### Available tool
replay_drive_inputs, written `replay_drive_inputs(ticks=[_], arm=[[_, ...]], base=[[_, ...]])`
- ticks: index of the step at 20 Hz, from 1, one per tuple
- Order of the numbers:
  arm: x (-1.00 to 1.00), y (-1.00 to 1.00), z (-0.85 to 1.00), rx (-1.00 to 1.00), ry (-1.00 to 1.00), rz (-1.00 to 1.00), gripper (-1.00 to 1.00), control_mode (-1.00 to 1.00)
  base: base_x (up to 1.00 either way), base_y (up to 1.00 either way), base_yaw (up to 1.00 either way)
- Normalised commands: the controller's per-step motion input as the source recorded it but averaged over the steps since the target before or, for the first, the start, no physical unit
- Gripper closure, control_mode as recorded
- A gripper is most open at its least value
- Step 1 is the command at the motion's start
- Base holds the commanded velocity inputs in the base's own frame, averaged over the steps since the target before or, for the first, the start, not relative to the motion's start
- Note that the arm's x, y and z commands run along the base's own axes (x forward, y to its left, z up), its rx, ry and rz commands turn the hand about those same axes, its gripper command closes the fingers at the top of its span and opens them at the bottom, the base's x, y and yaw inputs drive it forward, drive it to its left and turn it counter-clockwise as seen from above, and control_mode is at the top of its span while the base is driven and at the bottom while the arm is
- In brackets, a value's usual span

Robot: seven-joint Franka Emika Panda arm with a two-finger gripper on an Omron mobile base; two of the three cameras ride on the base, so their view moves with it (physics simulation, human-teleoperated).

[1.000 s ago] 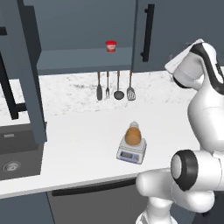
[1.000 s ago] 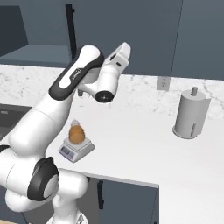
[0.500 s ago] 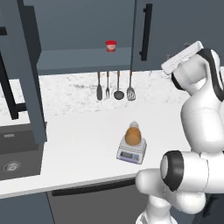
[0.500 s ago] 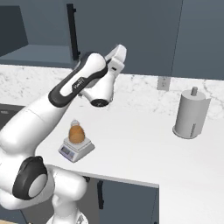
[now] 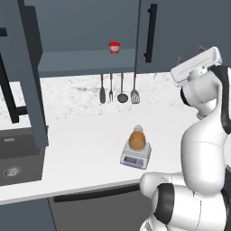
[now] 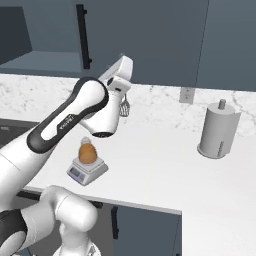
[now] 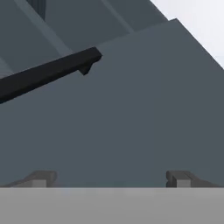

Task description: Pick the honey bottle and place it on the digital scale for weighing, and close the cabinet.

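The amber honey bottle (image 5: 137,139) (image 6: 87,153) stands upright on the small pale grey digital scale (image 5: 135,156) (image 6: 87,170) near the counter's front edge. The dark slate-blue cabinet has its left door (image 5: 26,67) swung out open over the counter, showing the shelf inside. Its right door (image 5: 180,31) (image 6: 145,40) carries a black bar handle (image 5: 151,34) (image 6: 84,35). My gripper (image 7: 109,179) is open and holds nothing. It is raised well above the scale and faces a flat cabinet door (image 7: 144,109) close up, whose black handle (image 7: 48,72) crosses the upper left of the hand view.
A red-lidded jar (image 5: 114,47) sits on the open shelf. Several utensils (image 5: 118,88) hang on the back wall. A sink (image 5: 13,164) lies at the left, and a paper towel holder (image 6: 218,130) stands on the counter at the right, below a wall outlet (image 6: 186,94).
My hand has shifted a little to the left at cabinet height and the elbow has swung. The honey bottle stays on the scale, and the left door is still open.
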Motion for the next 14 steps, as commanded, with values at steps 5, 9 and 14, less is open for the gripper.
replay_drive_inputs(ticks=[5, 9, 14], arm=[[-0.73, -0.56, 0.28, -0.18, -0.05, 0.02, -1.00, -1.00], [-0.84, -0.43, -0.01, -0.45, 0.00, 0.00, -1.00, -1.00], [-1.00, -0.22, -0.27, -0.65, 0.00, 0.00, -1.00, -1.00]], base=[[0.00, 0.00, 0.00], [0.00, 0.00, 0.00], [0.00, 0.00, 0.00]])
